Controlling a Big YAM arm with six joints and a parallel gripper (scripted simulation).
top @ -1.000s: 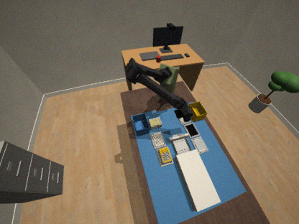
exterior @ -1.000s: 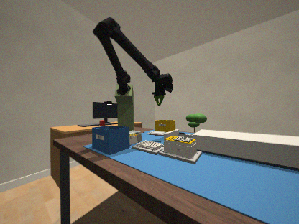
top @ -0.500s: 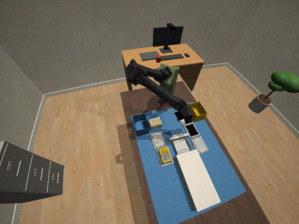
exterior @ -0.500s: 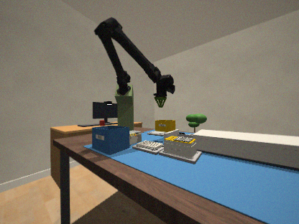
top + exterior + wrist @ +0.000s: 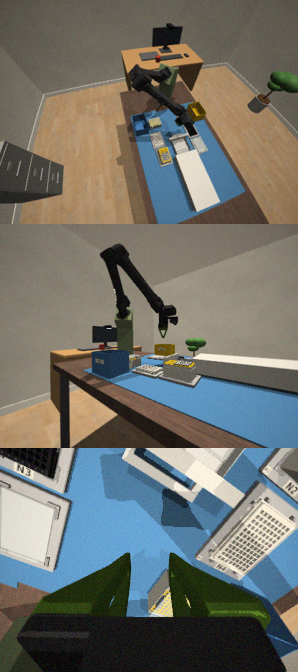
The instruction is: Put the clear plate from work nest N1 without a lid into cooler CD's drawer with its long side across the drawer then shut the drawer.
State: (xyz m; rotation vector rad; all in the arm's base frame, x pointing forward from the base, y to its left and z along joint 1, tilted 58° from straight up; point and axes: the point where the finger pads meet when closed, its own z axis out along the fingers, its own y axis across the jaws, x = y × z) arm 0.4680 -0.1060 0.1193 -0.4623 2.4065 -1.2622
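Observation:
My gripper (image 5: 149, 559) hangs well above the blue mat, its green fingers partly open with nothing between them. It also shows in the top view (image 5: 179, 122) and the exterior view (image 5: 162, 333). A pale plate (image 5: 27, 530) lies flat in its nest to the left in the wrist view; I cannot read its label. A black plate (image 5: 35, 460) sits in nest N3 beyond it. The cooler's white housing (image 5: 198, 179) lies along the mat. Its drawer (image 5: 180, 144) (image 5: 210, 478) appears pulled out toward the arm, with the bar handle at the front.
A gridded plate (image 5: 245, 533) sits in a nest to the right. A yellow bin (image 5: 196, 111) and a blue bin (image 5: 140, 123) stand near the arm's base. A yellow-topped tip box (image 5: 165, 156) stands left of the cooler. A tray of pale tips (image 5: 155, 123) is by the blue bin.

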